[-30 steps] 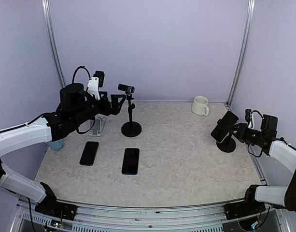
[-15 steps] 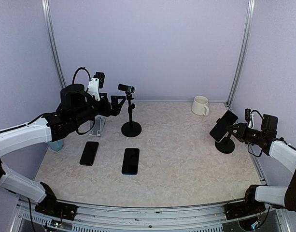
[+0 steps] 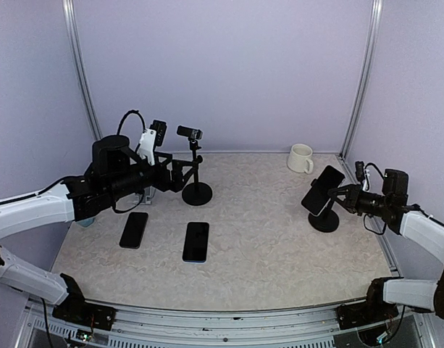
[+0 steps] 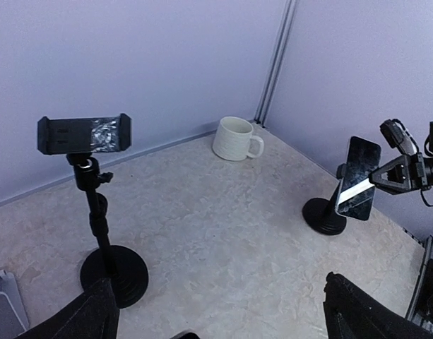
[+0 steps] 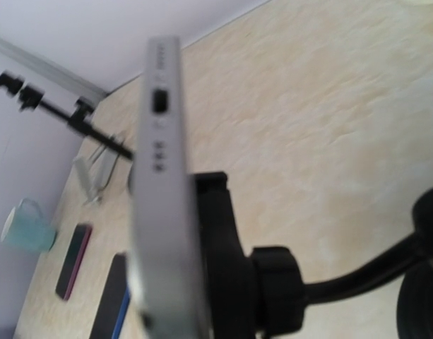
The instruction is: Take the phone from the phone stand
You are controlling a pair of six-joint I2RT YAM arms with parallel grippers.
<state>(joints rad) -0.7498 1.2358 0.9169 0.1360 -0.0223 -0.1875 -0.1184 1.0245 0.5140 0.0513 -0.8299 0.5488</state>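
Note:
A dark phone (image 3: 321, 191) is clamped in a black phone stand (image 3: 324, 222) at the right of the table, tilted back. It also shows in the left wrist view (image 4: 357, 176) and edge-on in the right wrist view (image 5: 163, 212), held by the stand's black clamp (image 5: 223, 261). My right gripper (image 3: 343, 196) is at the phone's right edge and grips the phone; its fingers are hidden in its own wrist view. My left gripper (image 3: 179, 168) is open and empty in the air, beside a second, empty black stand (image 3: 197, 190).
Two phones (image 3: 134, 229) (image 3: 196, 241) lie flat on the left half of the table. A white mug (image 3: 300, 158) stands at the back right. A teal cup (image 3: 82, 217) and a silver stand (image 3: 145, 192) are at the far left.
The right gripper has moved left, dragging the stand and its phone left across the table. The left arm has shifted slightly right and lower.

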